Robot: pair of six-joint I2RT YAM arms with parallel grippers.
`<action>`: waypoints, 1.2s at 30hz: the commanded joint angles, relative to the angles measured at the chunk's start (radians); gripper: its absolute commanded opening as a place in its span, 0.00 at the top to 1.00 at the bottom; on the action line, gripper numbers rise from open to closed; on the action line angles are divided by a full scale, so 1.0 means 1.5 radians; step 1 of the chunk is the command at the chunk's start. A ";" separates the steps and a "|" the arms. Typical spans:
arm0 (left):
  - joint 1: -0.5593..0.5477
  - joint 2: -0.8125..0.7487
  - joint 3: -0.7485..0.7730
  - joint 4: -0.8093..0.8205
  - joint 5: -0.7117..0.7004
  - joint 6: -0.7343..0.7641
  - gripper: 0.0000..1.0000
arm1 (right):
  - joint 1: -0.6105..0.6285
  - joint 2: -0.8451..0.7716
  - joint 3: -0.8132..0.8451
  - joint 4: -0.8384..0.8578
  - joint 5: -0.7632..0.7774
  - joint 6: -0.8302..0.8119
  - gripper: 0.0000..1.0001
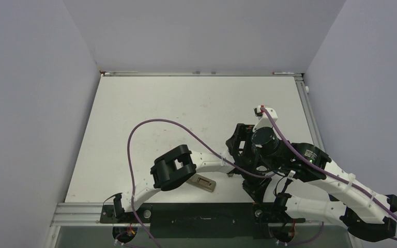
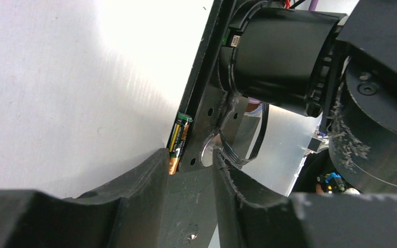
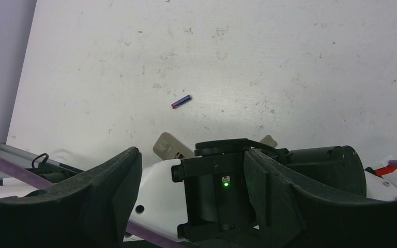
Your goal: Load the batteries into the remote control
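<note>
The remote control (image 1: 202, 183) lies back-up near the table's front edge, beige, its battery recess showing; the right wrist view shows one end of it (image 3: 171, 146) behind the left forearm. The brownish-gold battery (image 2: 179, 138) lies on the table against a black plate of the right arm. My left gripper (image 2: 190, 160) is closing, its left fingertip (image 2: 157, 163) at the battery's near end. The purple-blue battery (image 3: 181, 101) lies alone on the table. My right gripper (image 3: 190, 155) is partly open and empty above the left forearm. In the top view the left gripper is below the right gripper (image 1: 240, 144).
The two arms cross at the table's front right. The right arm's black motor housing (image 2: 279, 51) stands close in front of the left gripper. A small beige piece (image 3: 269, 140) peeks out behind the left arm. A purple cable (image 1: 150, 129) loops over the table.
</note>
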 commanded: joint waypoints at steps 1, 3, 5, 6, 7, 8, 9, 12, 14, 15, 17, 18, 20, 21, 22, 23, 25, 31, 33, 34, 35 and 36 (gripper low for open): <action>-0.030 0.047 -0.027 -0.067 -0.036 0.033 0.69 | -0.005 -0.011 -0.007 0.012 0.003 0.007 0.29; -0.030 0.031 -0.051 -0.054 -0.027 0.028 0.74 | -0.005 -0.010 -0.007 0.014 0.002 0.006 0.29; -0.030 0.014 -0.073 -0.039 -0.021 0.023 0.75 | -0.005 -0.008 -0.008 0.016 0.001 0.006 0.29; -0.030 0.005 -0.085 -0.030 -0.017 0.020 0.76 | -0.005 -0.008 -0.009 0.017 0.001 0.005 0.29; -0.030 -0.006 -0.099 -0.017 -0.008 0.013 0.78 | -0.005 -0.008 -0.010 0.018 -0.001 0.005 0.29; -0.030 -0.016 -0.114 -0.001 0.001 0.006 0.78 | -0.005 -0.008 -0.011 0.019 -0.001 0.005 0.29; -0.030 -0.027 -0.129 0.017 0.009 -0.002 0.78 | -0.005 -0.008 -0.012 0.020 -0.002 0.005 0.29; -0.029 -0.065 -0.182 0.056 0.011 -0.019 0.79 | -0.005 -0.009 -0.014 0.020 -0.004 0.006 0.29; -0.028 -0.089 -0.218 0.067 0.003 -0.024 0.79 | -0.005 -0.011 -0.016 0.021 -0.005 0.007 0.29; -0.027 -0.101 -0.237 0.073 -0.001 -0.027 0.79 | -0.005 -0.013 -0.018 0.021 -0.004 0.008 0.29; -0.025 -0.124 -0.273 0.080 -0.012 -0.030 0.80 | -0.005 -0.014 -0.020 0.023 -0.006 0.010 0.29; -0.023 -0.136 -0.288 0.079 -0.017 -0.030 0.80 | -0.004 -0.014 -0.021 0.023 -0.006 0.010 0.30; -0.018 -0.155 -0.314 0.079 -0.029 -0.032 0.80 | -0.005 -0.013 -0.023 0.026 -0.008 0.012 0.30; -0.015 -0.165 -0.326 0.081 -0.033 -0.033 0.80 | -0.004 -0.013 -0.024 0.028 -0.009 0.012 0.30; -0.012 -0.175 -0.336 0.081 -0.038 -0.034 0.80 | -0.005 -0.013 -0.026 0.030 -0.009 0.012 0.30; -0.009 -0.186 -0.346 0.082 -0.046 -0.035 0.80 | -0.005 -0.013 -0.027 0.032 -0.011 0.012 0.30; -0.003 -0.201 -0.356 0.085 -0.053 -0.040 0.80 | -0.005 -0.013 -0.026 0.032 -0.010 0.013 0.30; 0.026 -0.228 -0.398 0.117 -0.066 -0.066 0.77 | -0.005 -0.023 -0.003 -0.003 0.013 0.019 0.29; 0.040 -0.245 -0.417 0.126 -0.070 -0.070 0.75 | -0.005 -0.027 0.004 -0.021 0.019 0.023 0.29; 0.046 -0.253 -0.424 0.129 -0.070 -0.069 0.74 | -0.005 -0.030 0.007 -0.027 0.021 0.026 0.29; 0.052 -0.263 -0.431 0.130 -0.067 -0.068 0.74 | -0.005 -0.033 0.010 -0.034 0.024 0.027 0.29; 0.057 -0.272 -0.436 0.130 -0.066 -0.067 0.73 | -0.005 -0.037 0.013 -0.042 0.028 0.031 0.29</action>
